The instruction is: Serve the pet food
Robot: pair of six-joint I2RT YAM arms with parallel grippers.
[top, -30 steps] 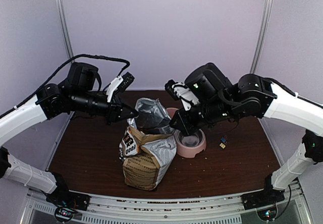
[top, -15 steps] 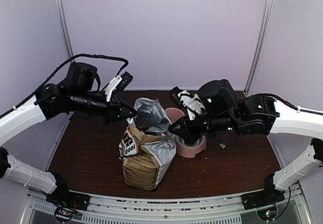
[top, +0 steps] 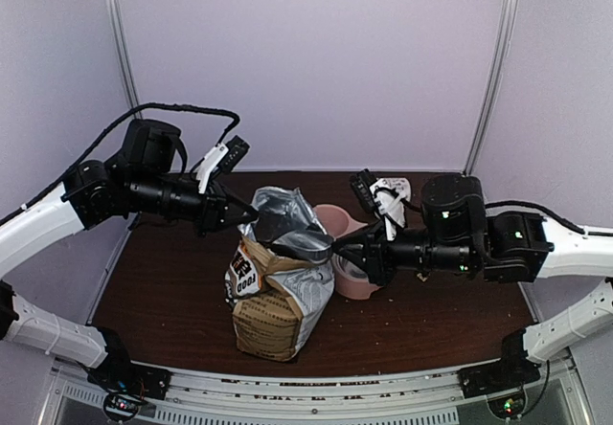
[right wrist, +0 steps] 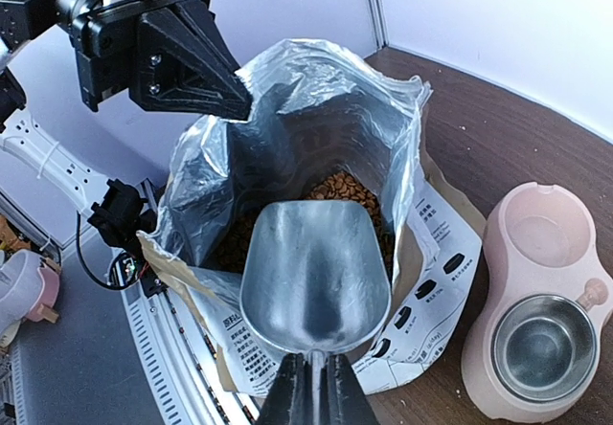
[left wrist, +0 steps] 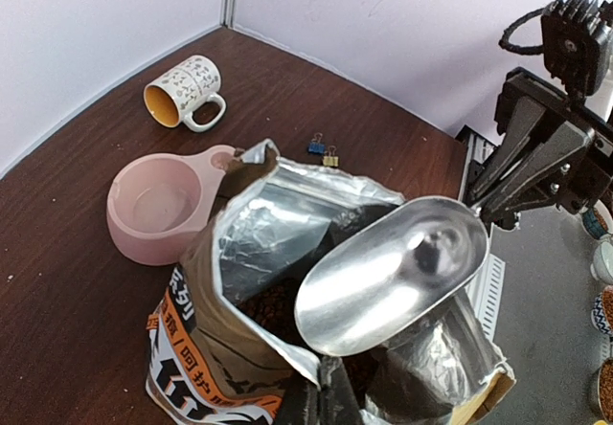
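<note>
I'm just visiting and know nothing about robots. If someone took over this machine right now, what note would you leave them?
On the left gripper the jaws appear closed on the foil rim of the bag, holding it open.
On the right gripper they are shut on the scoop, empty, poised at the bag mouth.
The pet food lies inside the bag.
The pink double bowl beside it has no food.
Done: bag open, scoop ready.
Left: dip, fill, tip into bowl.

"FOOD" on bag (top: 278, 301) (sideways, small)
</note>
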